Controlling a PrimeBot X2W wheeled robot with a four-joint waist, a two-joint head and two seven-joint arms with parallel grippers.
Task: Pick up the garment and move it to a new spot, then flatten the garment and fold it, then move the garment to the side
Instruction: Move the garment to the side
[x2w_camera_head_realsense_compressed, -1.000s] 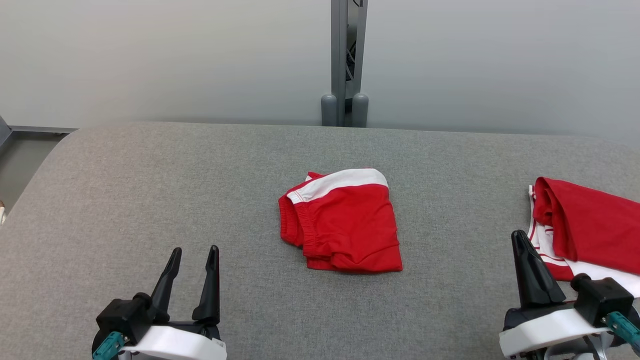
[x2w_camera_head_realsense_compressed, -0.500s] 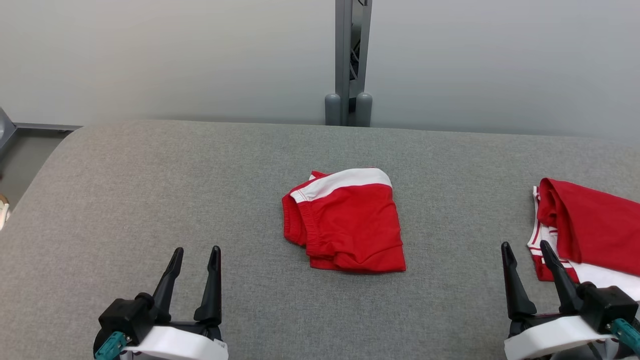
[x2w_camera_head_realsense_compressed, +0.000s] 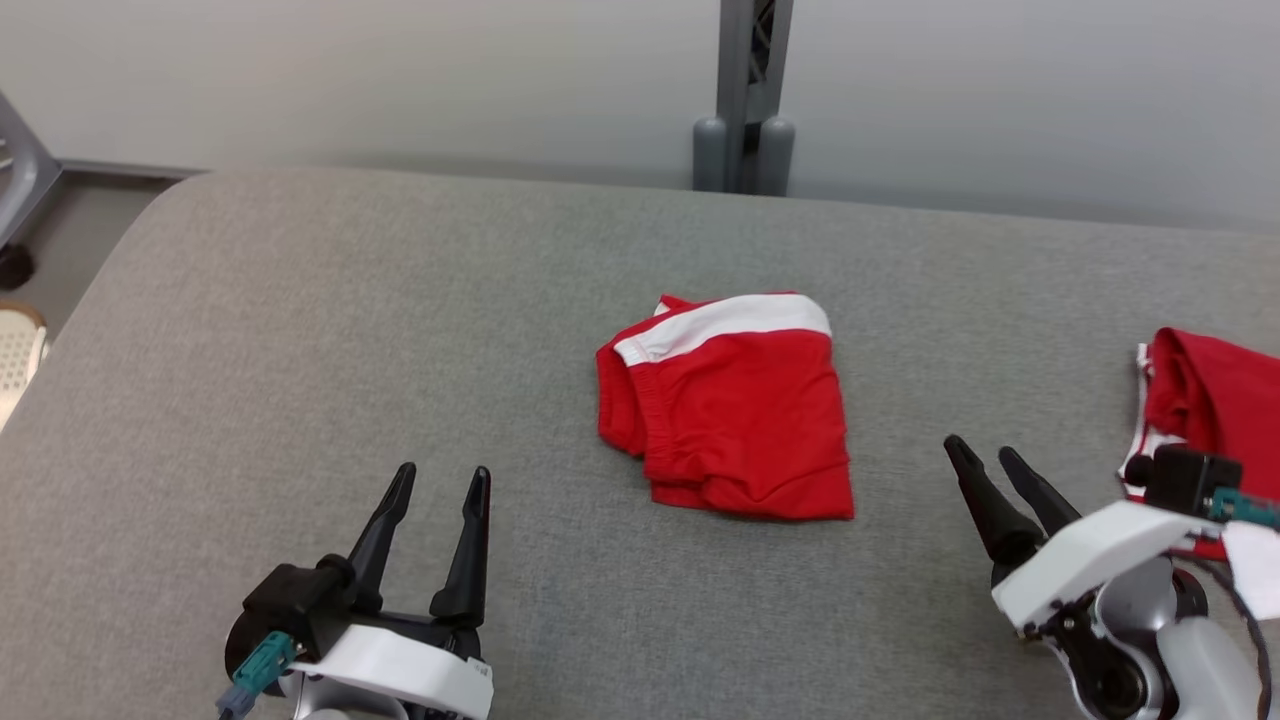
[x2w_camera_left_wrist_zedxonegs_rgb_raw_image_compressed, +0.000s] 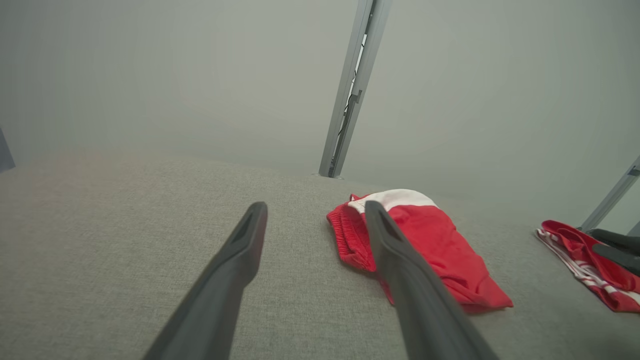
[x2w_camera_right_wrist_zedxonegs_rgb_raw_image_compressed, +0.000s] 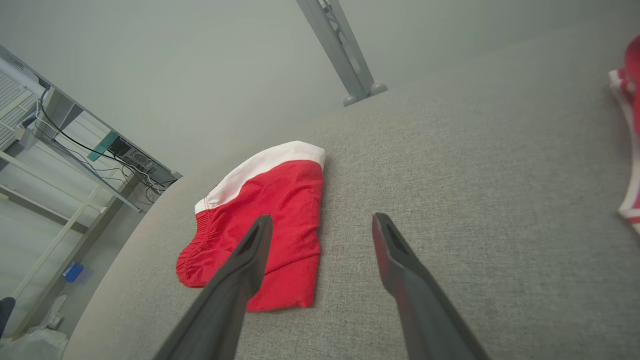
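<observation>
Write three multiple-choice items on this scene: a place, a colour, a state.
1. Where does the folded garment lie on the grey table?
A) at its left edge B) near its middle C) held in a gripper
2. What colour is the band along the garment's far edge?
A) blue B) black C) white
3. How is the left gripper?
A) open, empty B) shut on the garment C) shut, empty
Answers: 1 B, bare table shows all around it; 2 C, a white strip tops the red cloth; 3 A, its fingers stand apart, nothing between.
</observation>
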